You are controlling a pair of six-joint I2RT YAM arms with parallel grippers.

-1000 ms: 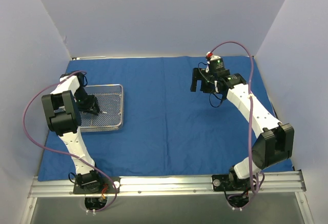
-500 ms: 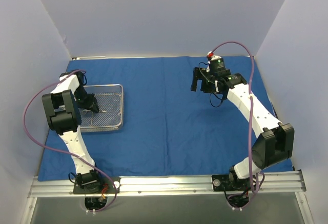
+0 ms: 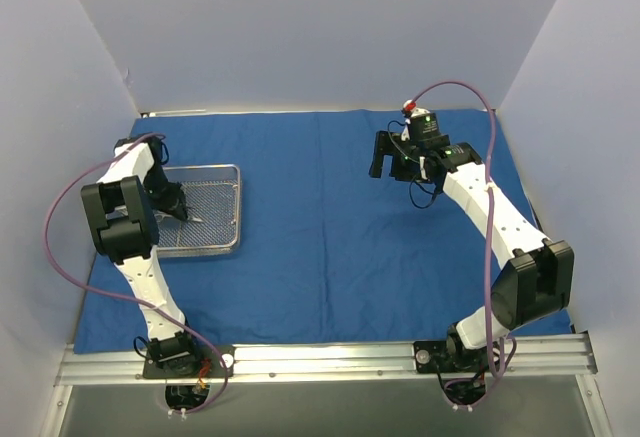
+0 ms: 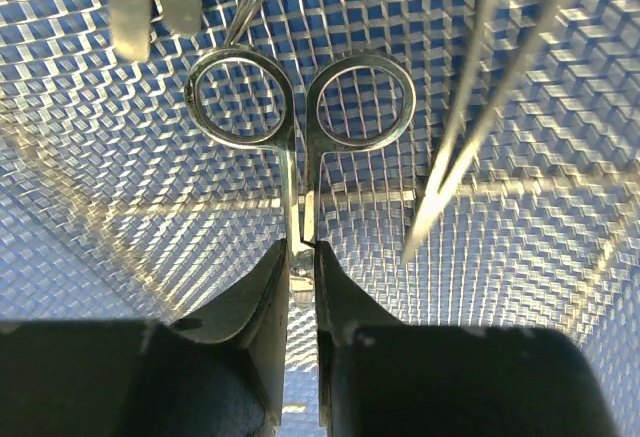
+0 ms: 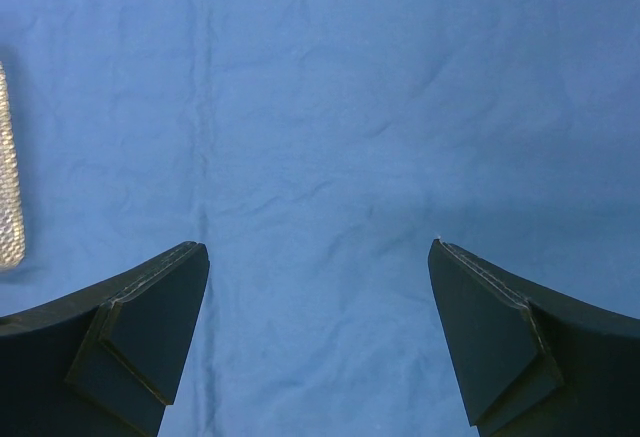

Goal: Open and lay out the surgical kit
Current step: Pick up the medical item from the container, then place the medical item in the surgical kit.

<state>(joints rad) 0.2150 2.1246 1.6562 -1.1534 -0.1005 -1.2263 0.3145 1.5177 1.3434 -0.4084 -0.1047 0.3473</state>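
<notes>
The royal-blue cloth point(image 3: 330, 247) lies spread flat over the table. The silver wire-mesh tray point(image 3: 238, 219) stands on its left part. Inside the tray my left gripper point(image 3: 181, 209) is shut on the shanks of steel scissors point(image 4: 293, 172). In the left wrist view the left gripper point(image 4: 300, 247) pinches just below the two finger rings, which lie on the mesh point(image 4: 150, 257). Steel tweezers point(image 4: 428, 215) lie to the right of the scissors. My right gripper point(image 3: 386, 157) hangs open above the back right of the cloth point(image 5: 320, 137), holding nothing.
Two flat steel handles point(image 4: 130, 7) lie in the tray beyond the scissors. The tray's edge point(image 5: 8, 167) shows at the left of the right wrist view. Pale walls close in the table at the left, back and right. A metal rail point(image 3: 330, 359) runs along the near edge.
My left gripper has closed on the scissors' shanks and shifted slightly toward the tray's left. The right arm has barely moved.
</notes>
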